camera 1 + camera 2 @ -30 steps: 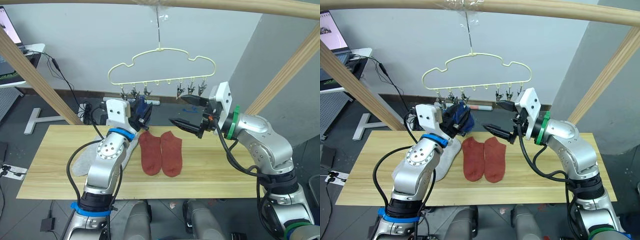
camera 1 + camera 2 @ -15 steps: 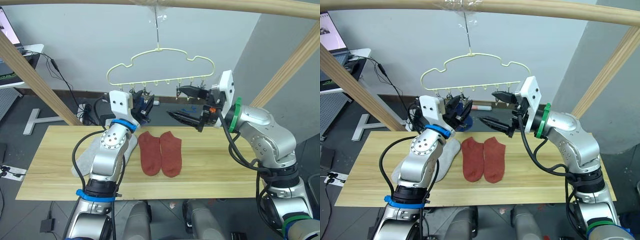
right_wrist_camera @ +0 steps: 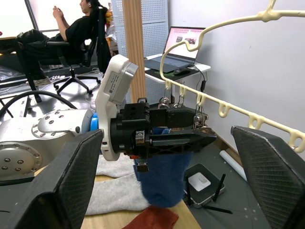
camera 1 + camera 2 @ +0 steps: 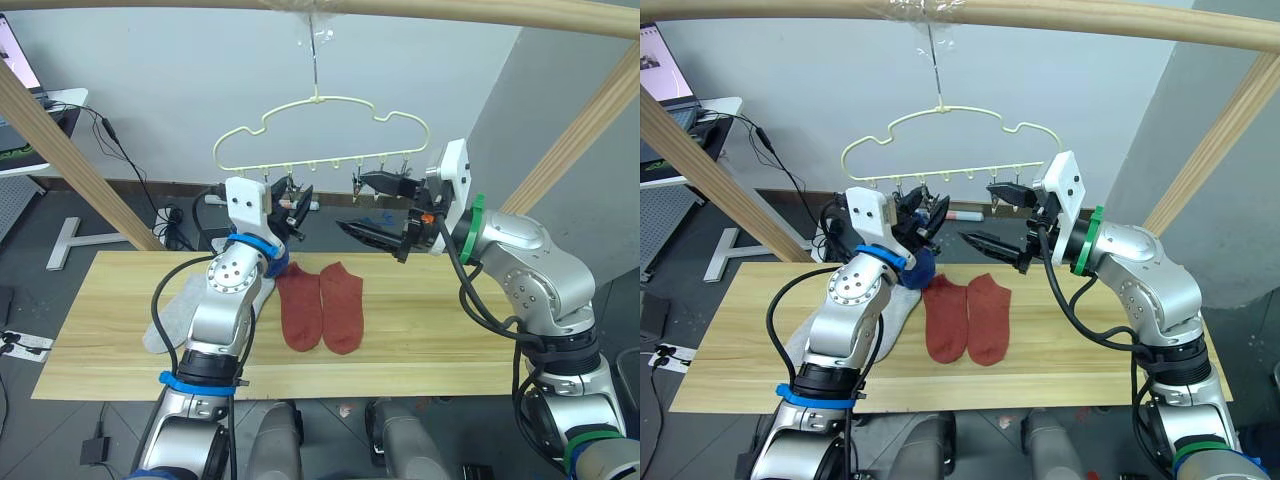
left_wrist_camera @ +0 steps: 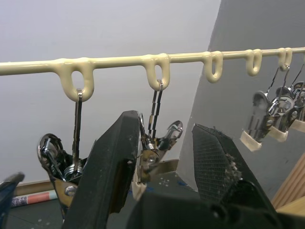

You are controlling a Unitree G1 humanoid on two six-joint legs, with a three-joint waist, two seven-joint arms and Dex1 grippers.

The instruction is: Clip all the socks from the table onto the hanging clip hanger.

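Observation:
The pale yellow-green clip hanger [image 4: 320,130] hangs from the top rail, with small metal clips [image 5: 155,143] along its bottom bar. My left gripper [image 4: 298,198] is raised to the left-hand clips and is open, one clip standing between its fingers [image 5: 114,157]. A blue sock [image 3: 162,183] dangles just below that gripper; what holds it is hidden. My right gripper [image 4: 372,207] is wide open and empty, under the right-hand clips [image 4: 380,180]. On the table [image 4: 430,335] lie two rust red socks [image 4: 320,305] side by side and a light grey sock [image 4: 172,318], partly behind my left arm.
A thick wooden rail [image 4: 470,12] crosses overhead, with slanted posts at left [image 4: 60,150] and right [image 4: 580,140]. Behind the table are cables on the floor and a white desk with a laptop [image 4: 20,70]. A person [image 3: 81,26] sits in a chair far behind.
My left gripper has stayed near the left-hand clips, as far open as before. The blue sock, bunched at that gripper before, now hangs lower. My right gripper rose a little, then held.

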